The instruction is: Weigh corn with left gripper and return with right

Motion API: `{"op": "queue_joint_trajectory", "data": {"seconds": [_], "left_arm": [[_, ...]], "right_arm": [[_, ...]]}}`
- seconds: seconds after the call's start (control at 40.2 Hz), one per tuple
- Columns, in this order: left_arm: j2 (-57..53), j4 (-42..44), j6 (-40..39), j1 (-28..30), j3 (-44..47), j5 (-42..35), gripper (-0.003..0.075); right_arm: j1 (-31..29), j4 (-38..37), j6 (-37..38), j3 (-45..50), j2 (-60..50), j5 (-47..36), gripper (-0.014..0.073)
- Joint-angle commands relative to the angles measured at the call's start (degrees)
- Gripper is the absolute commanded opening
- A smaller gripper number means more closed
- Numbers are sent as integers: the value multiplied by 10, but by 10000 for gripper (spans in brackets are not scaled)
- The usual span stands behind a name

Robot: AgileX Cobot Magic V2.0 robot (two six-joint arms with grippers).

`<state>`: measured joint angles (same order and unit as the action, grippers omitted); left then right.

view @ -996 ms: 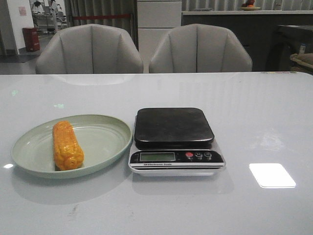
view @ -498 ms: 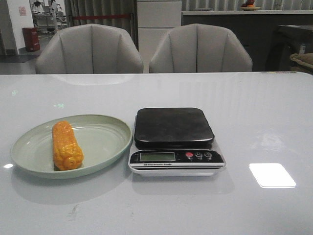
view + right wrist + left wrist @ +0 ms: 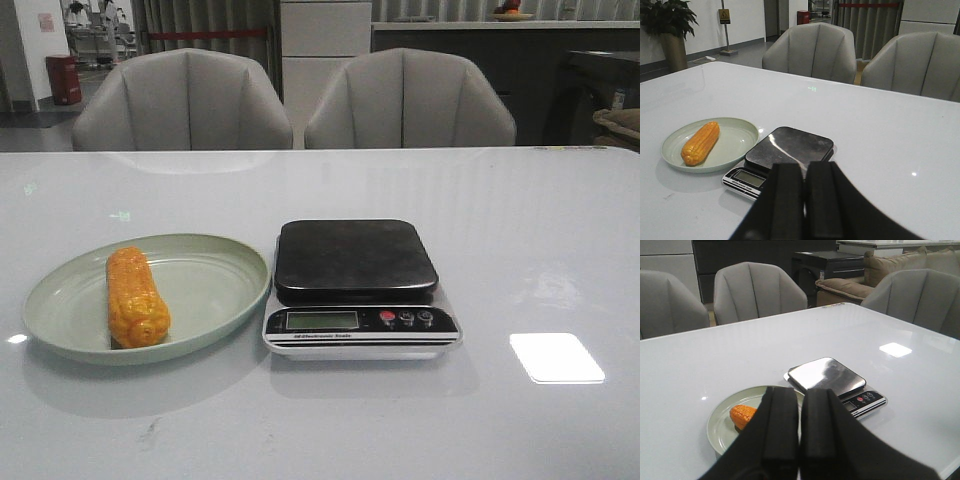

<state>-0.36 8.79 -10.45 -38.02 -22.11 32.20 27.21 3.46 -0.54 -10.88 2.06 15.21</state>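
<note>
The orange-yellow corn lies in a pale green plate left of the scale, whose dark platform is bare. Neither gripper shows in the front view. In the left wrist view my left gripper is shut and empty, high above the table, with the corn partly hidden behind its fingers and the scale beyond. In the right wrist view my right gripper is shut and empty, above the table near the scale; the corn lies in the plate.
Two grey chairs stand behind the far table edge. A bright light patch lies on the table right of the scale.
</note>
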Motion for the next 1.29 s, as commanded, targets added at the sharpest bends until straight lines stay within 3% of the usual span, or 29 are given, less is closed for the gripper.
{"op": "queue_joint_trajectory", "data": {"seconds": [0.0,0.349,0.473,0.722,0.872,0.996,1.27], "left_arm": [[5,2,-2,-1,-14,-44,114],[5,2,-2,10,5,-49,114],[5,2,-2,73,39,-71,114],[5,-8,-2,243,156,-291,114],[-13,-34,-2,328,210,-334,114],[-13,-35,-2,363,225,-309,114],[-13,-35,-2,365,225,-306,114]], "right_arm": [[-2,-7,-7,-16,5,-46,165],[-2,-7,-7,-16,5,-46,165],[-2,-7,-7,-16,5,-46,165],[-2,-7,-7,-16,5,-46,165],[-2,-7,-7,-16,5,-46,165],[-2,-7,-7,-16,5,-46,165],[-2,-7,-7,-16,5,-46,165]]}}
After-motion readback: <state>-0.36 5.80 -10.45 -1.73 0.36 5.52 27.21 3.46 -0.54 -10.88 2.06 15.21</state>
